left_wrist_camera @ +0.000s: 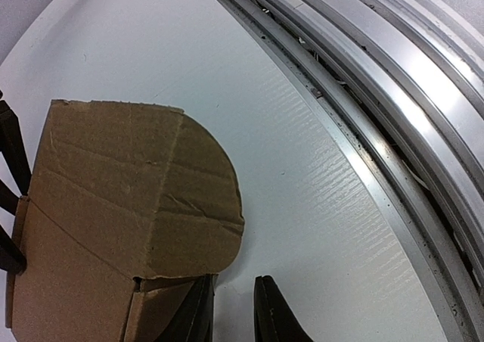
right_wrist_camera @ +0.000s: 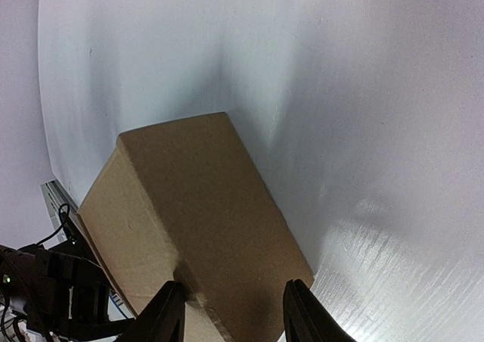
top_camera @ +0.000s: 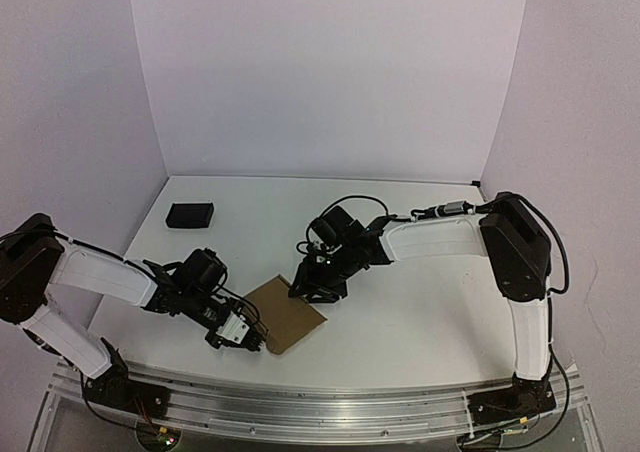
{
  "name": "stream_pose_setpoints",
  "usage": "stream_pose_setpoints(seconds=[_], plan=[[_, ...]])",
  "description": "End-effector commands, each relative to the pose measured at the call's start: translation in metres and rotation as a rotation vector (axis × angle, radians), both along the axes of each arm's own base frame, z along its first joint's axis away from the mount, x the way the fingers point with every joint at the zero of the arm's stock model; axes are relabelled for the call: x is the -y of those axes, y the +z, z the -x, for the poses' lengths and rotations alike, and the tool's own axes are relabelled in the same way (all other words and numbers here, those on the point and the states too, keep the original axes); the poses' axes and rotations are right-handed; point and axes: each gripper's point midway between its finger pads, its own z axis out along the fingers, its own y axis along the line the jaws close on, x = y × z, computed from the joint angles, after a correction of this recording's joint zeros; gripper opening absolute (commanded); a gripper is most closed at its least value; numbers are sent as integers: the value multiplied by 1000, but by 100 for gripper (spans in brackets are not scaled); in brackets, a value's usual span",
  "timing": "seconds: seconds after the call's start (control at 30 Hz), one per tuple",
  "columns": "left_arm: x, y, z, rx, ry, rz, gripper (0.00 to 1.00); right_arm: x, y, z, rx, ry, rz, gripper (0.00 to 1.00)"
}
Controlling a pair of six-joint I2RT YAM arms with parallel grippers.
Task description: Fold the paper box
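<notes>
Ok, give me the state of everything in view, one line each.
paper box: partly folded, rounded end flap untucked
left tool: narrowly open, empty, beside the box
right tool: astride the box's corner, grip unclear
black block: lying apart, untouched

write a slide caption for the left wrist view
Left tool, jaws slightly apart, beside the rounded flap of the paper box, on the white table near the metal rail.

Bright, diffuse overhead light; soft shadow beside paper box (right_wrist_camera: 197, 221); glare on table (right_wrist_camera: 378, 221); wrist views fisheye-curved.
</notes>
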Motion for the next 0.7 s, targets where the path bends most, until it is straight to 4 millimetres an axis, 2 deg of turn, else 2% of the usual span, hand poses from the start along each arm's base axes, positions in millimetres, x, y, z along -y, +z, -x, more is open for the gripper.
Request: stream_pose_setpoints(seconds=[0.0, 0.3, 0.47, 0.67], plan=[[13, 17, 3, -13, -42, 60, 23, 0, 14, 2, 23, -4, -1, 47], [2, 18, 28, -55, -140, 58, 19, 6, 12, -1, 40, -31, 22, 45], [17, 22, 21, -29, -124, 102, 21, 5, 13, -3, 41, -36, 20, 45], [31, 13, 6, 25, -73, 95, 22, 6, 15, -3, 48, -44, 21, 45]])
